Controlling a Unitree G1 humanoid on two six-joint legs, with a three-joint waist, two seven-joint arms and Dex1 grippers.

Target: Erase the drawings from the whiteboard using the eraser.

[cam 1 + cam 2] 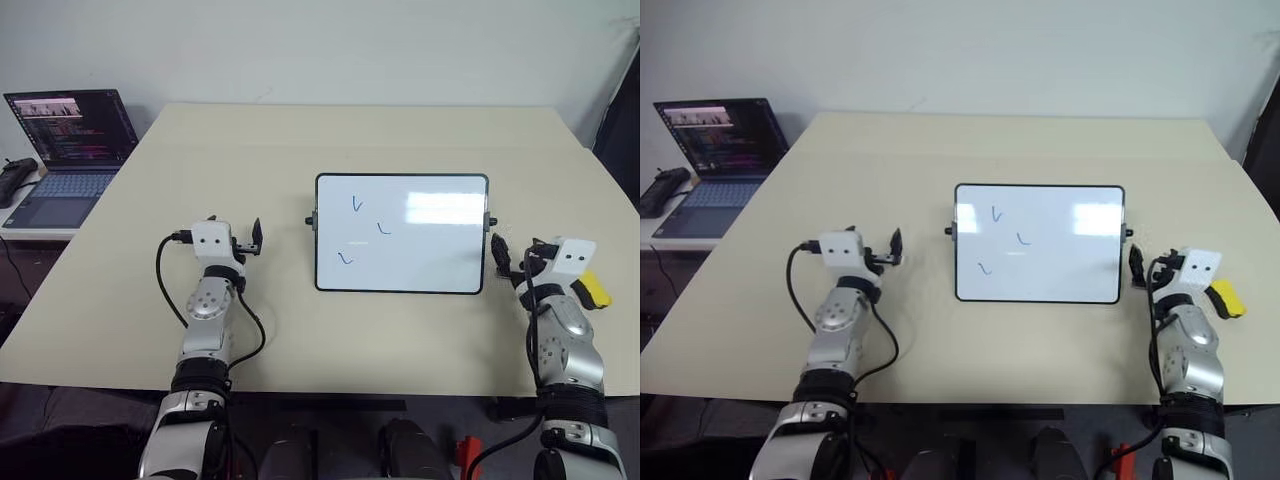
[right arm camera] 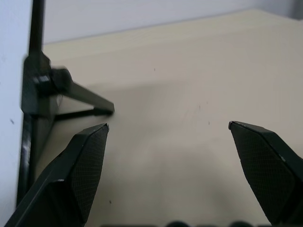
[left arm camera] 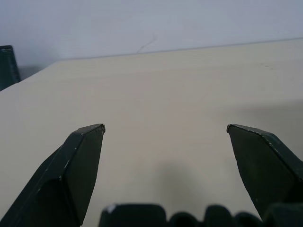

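Note:
The whiteboard [image 1: 430, 240] stands propped on the table's middle, its black frame edge and side knob [image 2: 49, 78] close in the right wrist view. Three small blue drawings [image 1: 357, 204] sit on its left half. The yellow eraser [image 1: 595, 288] lies on the table just right of my right wrist, touched by neither gripper. My right gripper [image 1: 518, 248] hovers open and empty beside the board's right edge, its fingers [image 2: 90, 142] spread wide. My left gripper [image 1: 236, 228] is open and empty, left of the board, over bare table [image 3: 165, 94].
An open laptop [image 1: 70, 140] sits on a side surface past the table's left edge, with a dark object [image 1: 15, 180] beside it. The beige table [image 1: 350, 140] stretches behind the board to a white wall.

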